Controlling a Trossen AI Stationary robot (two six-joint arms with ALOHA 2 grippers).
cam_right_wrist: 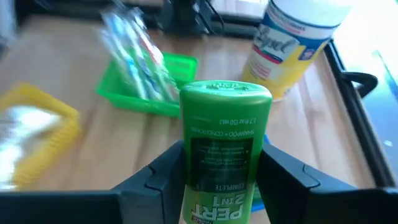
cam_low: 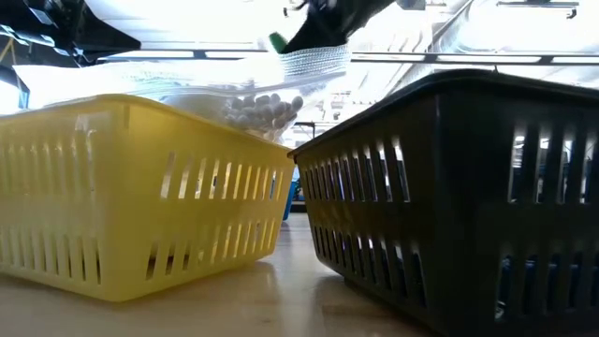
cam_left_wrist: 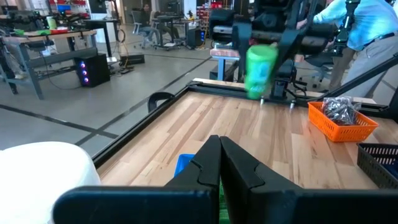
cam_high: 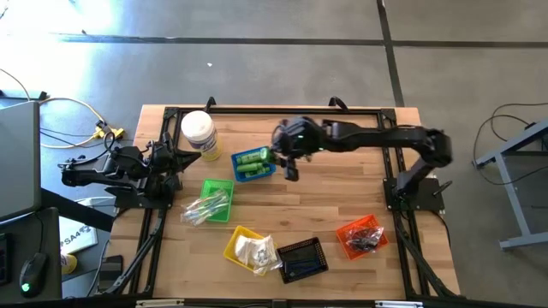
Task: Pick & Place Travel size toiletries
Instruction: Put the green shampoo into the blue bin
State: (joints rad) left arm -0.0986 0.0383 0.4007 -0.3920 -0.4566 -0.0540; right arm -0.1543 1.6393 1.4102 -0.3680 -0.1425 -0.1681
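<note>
Toiletries first: your right gripper [cam_right_wrist: 221,171] has a green shampoo bottle [cam_right_wrist: 222,149] upside down between its fingers, which flank the bottle's sides. Whether they are squeezing it firmly or loosening you cannot tell. In the high view that gripper [cam_high: 289,162] hangs just beside the blue basket [cam_high: 254,174], which already holds green bottles [cam_high: 251,160].

The risk is the drop point. If the fingers part while the bottle is off to the basket's side, it will land on the tabletop [cam_high: 342,201] and may roll. A bottle released upside down onto the ones already lying there could also tip out over the low wall.

Your left gripper [cam_left_wrist: 219,163] waits near the white-lidded jar [cam_high: 199,133], fingers pressed together with nothing between them.
</note>
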